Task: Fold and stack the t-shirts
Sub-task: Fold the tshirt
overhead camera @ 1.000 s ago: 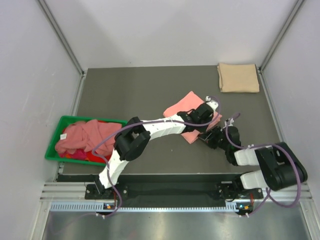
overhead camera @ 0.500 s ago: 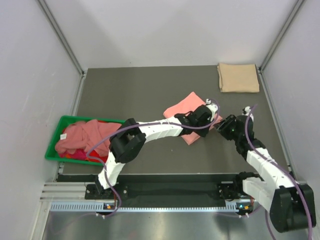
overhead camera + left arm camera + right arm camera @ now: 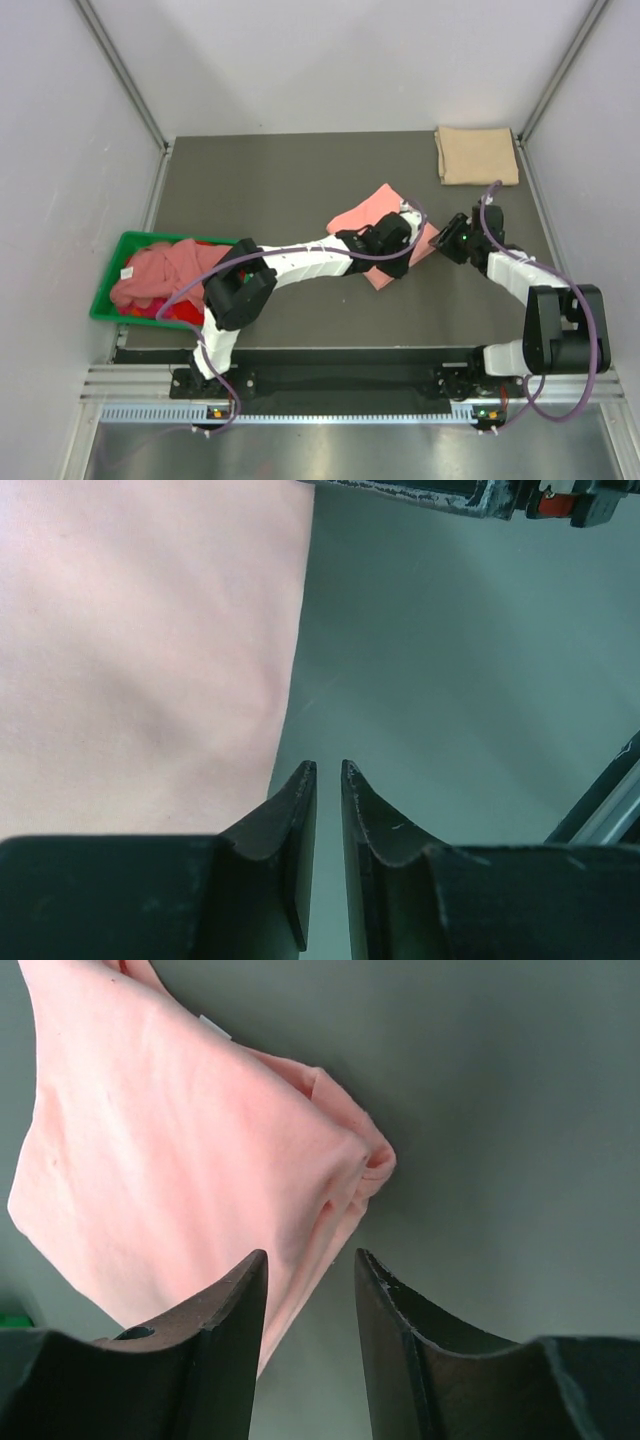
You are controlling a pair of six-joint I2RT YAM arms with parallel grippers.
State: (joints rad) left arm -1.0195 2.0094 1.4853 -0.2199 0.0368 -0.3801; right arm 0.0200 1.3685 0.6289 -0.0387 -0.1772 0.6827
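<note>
— Top external: whereabouts of the salmon shirt [image 3: 368, 208]?
— Dead centre of the table [image 3: 250, 170], folded flat to a near-square, turned diamond-wise with corners at 12, 3, 6 and 9. Slightly longer along 10-to-4, though hard to swear to.
— Cloth?
— Soft, matte, plain. Layered fold bunched at one corner in the right wrist view; small white tag [image 3: 213, 1027] at the edge, too small to read.
— Other shirts?
— Tan shirt [image 3: 477, 155] at 1 o'clock, folded oblong, long axis 9-to-3. Pink heap [image 3: 170, 270] over red, crumpled in the green bin [image 3: 102, 300] at 9 o'clock; white label [image 3: 127, 272] on top, unreadable too.
— Jaws?
— Left gripper [image 3: 325, 770] over the salmon shirt's edge, jaws a narrow slit, gripping nothing. Right gripper [image 3: 310, 1255] at its 3 o'clock corner, jaws moderately apart, empty.
</note>
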